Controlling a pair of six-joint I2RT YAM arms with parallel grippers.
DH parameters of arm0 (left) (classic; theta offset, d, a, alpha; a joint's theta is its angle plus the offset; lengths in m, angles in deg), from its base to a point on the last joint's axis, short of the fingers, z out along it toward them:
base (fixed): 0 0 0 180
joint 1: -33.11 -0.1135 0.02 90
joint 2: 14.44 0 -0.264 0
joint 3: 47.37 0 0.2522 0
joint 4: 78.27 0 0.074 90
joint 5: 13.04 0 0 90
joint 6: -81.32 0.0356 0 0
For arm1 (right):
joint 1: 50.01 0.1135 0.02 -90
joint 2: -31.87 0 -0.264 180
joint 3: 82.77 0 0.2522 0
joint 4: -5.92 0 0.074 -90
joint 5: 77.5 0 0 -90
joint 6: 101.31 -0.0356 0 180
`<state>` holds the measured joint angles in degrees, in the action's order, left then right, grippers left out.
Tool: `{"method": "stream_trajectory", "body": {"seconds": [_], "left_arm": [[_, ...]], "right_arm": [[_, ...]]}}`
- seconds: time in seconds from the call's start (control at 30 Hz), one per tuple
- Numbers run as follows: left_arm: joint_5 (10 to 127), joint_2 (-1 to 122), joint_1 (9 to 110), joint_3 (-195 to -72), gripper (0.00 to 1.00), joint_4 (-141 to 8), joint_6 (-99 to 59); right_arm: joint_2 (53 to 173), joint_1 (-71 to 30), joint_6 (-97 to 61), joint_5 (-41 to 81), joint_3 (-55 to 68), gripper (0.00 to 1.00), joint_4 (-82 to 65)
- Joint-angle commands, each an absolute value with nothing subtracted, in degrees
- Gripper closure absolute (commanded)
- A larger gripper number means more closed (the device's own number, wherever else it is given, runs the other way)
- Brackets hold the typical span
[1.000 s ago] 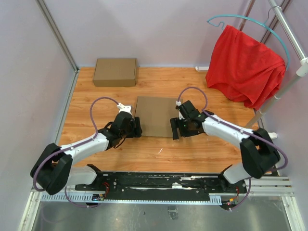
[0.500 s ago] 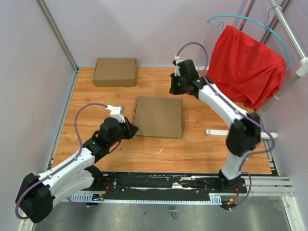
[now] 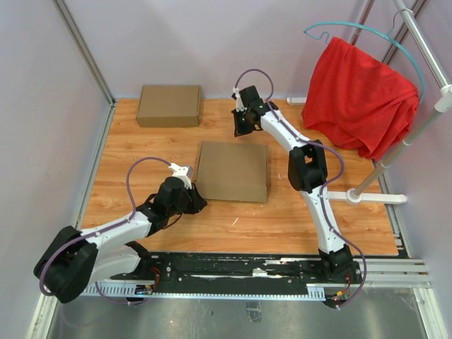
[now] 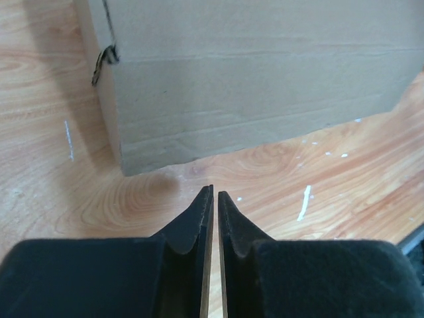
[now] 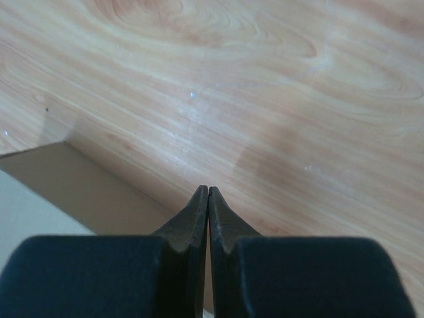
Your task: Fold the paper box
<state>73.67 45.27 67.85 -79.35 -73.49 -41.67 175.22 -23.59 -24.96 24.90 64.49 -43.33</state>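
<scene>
Paper box (image 3: 233, 171) looks basically folded already, lid down flat, sitting mid-counter (image 3: 120, 148). Left pincer (image 4: 215, 192) is pinched nearly shut on nothing, just off the box's near-left corner. Right pincer (image 5: 208, 189) is closed tight, also empty, over bare wood past the far edge. My guess is the box is still to be turned on the table. Second cardboard box (image 3: 169, 106) sits well apart at the back and the red cloth (image 3: 360, 95) hangs off right, so neither is in the way.
</scene>
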Motion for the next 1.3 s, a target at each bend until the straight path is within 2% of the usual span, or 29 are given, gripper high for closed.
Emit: {"method": "stream_trajectory", "body": {"seconds": [0.0, 0.13, 0.37, 0.5, 0.67, 0.9, 1.0, 1.07, 1.17, 1.27], "left_arm": [[75.8, 51.3, 68.2, -80.8, 0.88, -77.5, -40.2], [79.1, 57.4, 68.2, -82.6, 0.85, -81.3, -40.6], [83.0, 71.2, 68.2, -93.9, 0.86, -83.2, -42.0], [82.0, 72.0, 68.3, -95.0, 0.87, -81.0, -42.3], [84.7, 61.4, 68.4, -88.6, 0.82, -74.0, -43.5], [83.4, 41.5, 68.4, -83.6, 0.69, -63.3, -44.5], [83.5, 34.2, 68.4, -82.7, 0.68, -59.2, -45.0], [82.1, 29.6, 68.4, -81.3, 0.68, -58.4, -46.0], [77.9, 23.7, 68.4, -78.0, 0.68, -60.1, -47.7], [79.0, 18.6, 68.4, -75.9, 0.67, -58.9, -47.6]], "right_arm": [[173.8, -24.7, -24.2, 29.7, 60.9, 0.97, -44.8], [171.3, -24.1, -22.8, 33.7, 53.8, 0.96, -44.6], [163.8, -16.9, -17.4, 35.4, 39.3, 0.95, -44.8], [161.5, -13.9, -18.8, 28.1, 33.7, 0.95, -45.2], [161.0, -16.6, -23.5, 23.0, 33.0, 0.94, -45.6], [154.0, -22.0, -27.1, 16.4, 27.3, 0.94, -42.5], [151.2, -22.6, -25.9, 20.6, 24.6, 0.93, -38.1], [152.9, -22.5, -24.4, 23.8, 29.0, 0.92, -40.3], [154.9, -21.3, -22.2, 23.3, 35.6, 0.92, -43.2], [150.5, -20.0, -21.7, 20.7, 33.9, 0.9, -40.0]]}}
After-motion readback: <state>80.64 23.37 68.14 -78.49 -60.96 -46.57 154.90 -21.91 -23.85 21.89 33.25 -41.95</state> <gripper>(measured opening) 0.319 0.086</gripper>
